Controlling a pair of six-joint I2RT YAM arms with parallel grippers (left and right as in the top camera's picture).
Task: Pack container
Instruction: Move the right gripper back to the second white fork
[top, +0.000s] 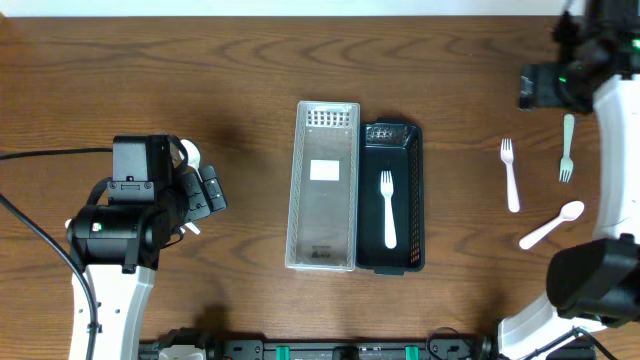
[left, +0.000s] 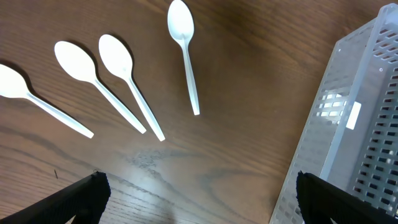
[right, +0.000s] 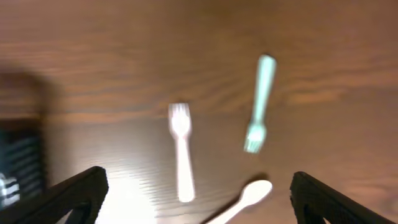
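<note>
A black basket (top: 412, 200) holds one white fork (top: 388, 208). A clear basket (top: 325, 225) stands against its left side and also shows in the left wrist view (left: 348, 143). My left gripper (top: 208, 190) is open and empty above bare table (left: 199, 186), near several white spoons (left: 127, 84). My right gripper (top: 535, 88) is open and empty at the far right (right: 199, 183). Below it lie a white fork (top: 510, 175) (right: 181, 149), a green fork (top: 567, 148) (right: 258, 102) and a white spoon (top: 551, 225) (right: 249, 196).
The left arm's body (top: 125, 215) covers most of the spoons in the overhead view. The right arm's white link (top: 615, 150) runs down the right edge. The black basket's edge (right: 18, 162) shows at the left of the right wrist view.
</note>
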